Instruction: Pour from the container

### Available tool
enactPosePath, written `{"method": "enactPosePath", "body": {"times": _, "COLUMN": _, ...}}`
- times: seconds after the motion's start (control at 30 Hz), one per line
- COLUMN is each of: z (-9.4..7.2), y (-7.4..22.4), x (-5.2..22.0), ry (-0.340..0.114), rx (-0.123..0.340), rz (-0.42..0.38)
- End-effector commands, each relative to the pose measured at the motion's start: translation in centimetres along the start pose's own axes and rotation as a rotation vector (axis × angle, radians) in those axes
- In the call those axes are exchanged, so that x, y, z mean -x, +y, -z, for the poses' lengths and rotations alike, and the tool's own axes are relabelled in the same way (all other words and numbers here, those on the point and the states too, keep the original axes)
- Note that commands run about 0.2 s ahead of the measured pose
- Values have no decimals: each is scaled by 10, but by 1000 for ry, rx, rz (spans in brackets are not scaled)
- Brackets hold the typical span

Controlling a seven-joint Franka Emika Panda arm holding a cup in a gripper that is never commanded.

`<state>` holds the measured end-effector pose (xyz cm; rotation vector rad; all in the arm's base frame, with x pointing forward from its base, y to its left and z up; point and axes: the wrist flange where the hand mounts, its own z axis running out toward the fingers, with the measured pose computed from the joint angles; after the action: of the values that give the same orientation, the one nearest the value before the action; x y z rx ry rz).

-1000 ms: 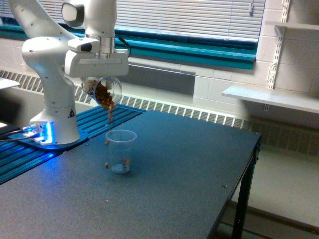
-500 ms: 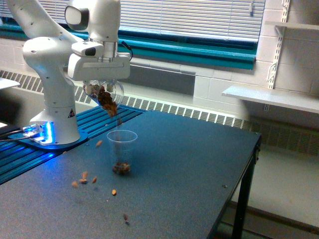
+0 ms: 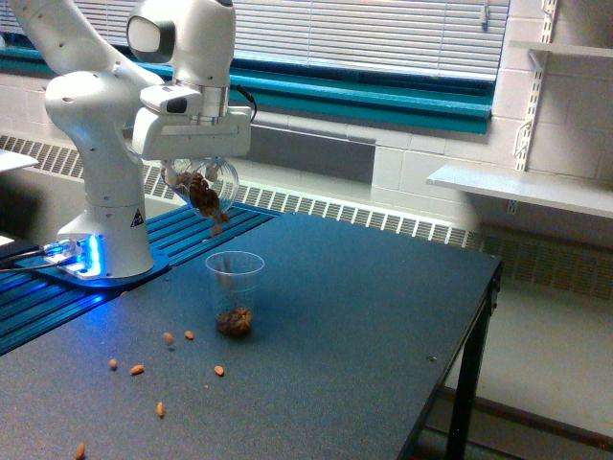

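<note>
Dark speckled table (image 3: 364, 316) in front of a window with white blinds (image 3: 364, 34), a teal sill under them, and a white shelf (image 3: 522, 187) on the wall at the exterior view's right. Up at the left stands the white arm on its base, blue light glowing at its foot. Its gripper (image 3: 196, 168) points sideways and is clamped on the container (image 3: 203, 187), a clear tumbler tucked directly beneath the hand, tipped well over with its mouth aimed down toward the exterior view's right. Brown nuts crowd at its lip, and one or two hang just below the rim.

Straight under that mouth, well apart from it, stands one clear receiving cup (image 3: 235, 292), upright on the table, with a small brown heap in its bottom.

So: two clear cups, one held, one standing. On the tabletop to the left of and in front of the standing cup lie scattered nuts (image 3: 137, 369), seven that I can count: two near the cup's base, one just in front of it, two further left, one lower down, and one at the bottom edge.
</note>
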<state>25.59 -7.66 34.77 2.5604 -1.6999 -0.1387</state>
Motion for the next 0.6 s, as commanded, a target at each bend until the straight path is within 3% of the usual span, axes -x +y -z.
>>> {"method": "enactPosePath", "body": {"times": 0.03, "z": -18, "y": 3, "x": 8, "ry": -21, "rx": 46, "rz": -4}}
{"method": "enactPosePath", "body": {"times": 0.6, "z": -30, "y": -1, "x": 11, "ry": -40, "rx": 90, "rz": 14}}
